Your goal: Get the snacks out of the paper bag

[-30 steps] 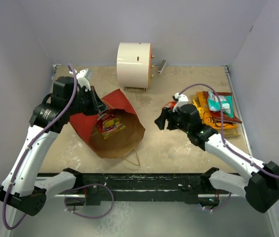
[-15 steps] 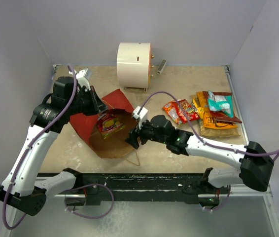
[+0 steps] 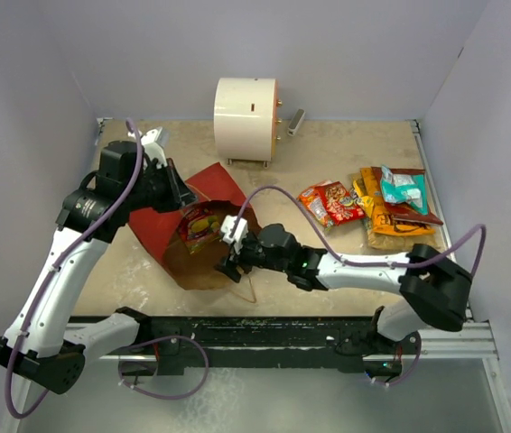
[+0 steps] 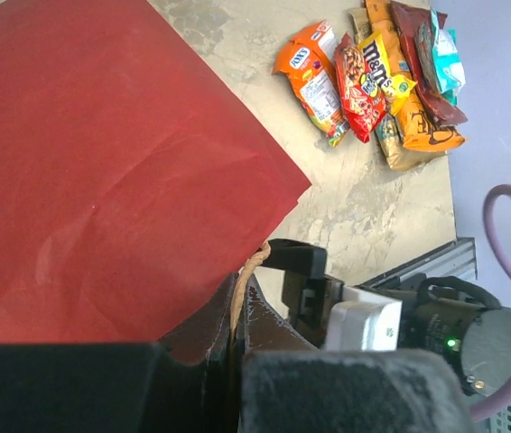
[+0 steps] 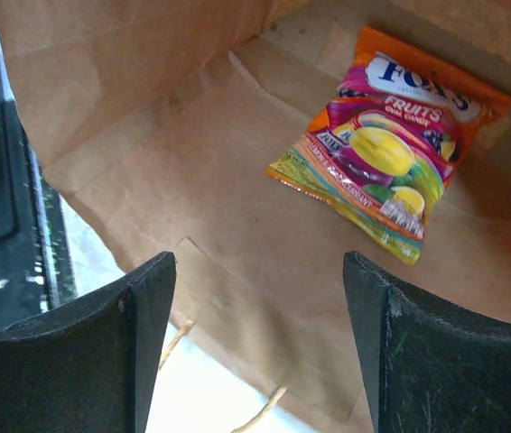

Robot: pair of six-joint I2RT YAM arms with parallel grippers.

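The paper bag (image 3: 220, 184), red outside and brown inside (image 5: 192, 180), lies on its side with its mouth facing the near edge. My left gripper (image 4: 242, 284) is shut on its upper twine handle (image 4: 254, 262) and holds the top lip up. One colourful candy packet (image 5: 391, 158) lies deep inside the bag (image 3: 201, 223). My right gripper (image 5: 260, 271) is open at the bag's mouth (image 3: 228, 255), short of the packet, nothing between its fingers. Several other snacks (image 3: 391, 209) lie together on the table at the right (image 4: 364, 77), a teal packet (image 3: 403, 189) on top.
A white cylinder (image 3: 246, 119) stands at the back centre with a small grey piece (image 3: 295, 121) beside it. The bag's lower twine handle (image 3: 251, 289) lies on the table by the near edge. Walls close in on the left, back and right.
My right arm has swung left from the snack pile to the bag's mouth, its gripper open and empty. My left gripper has kept its hold on the handle without moving.
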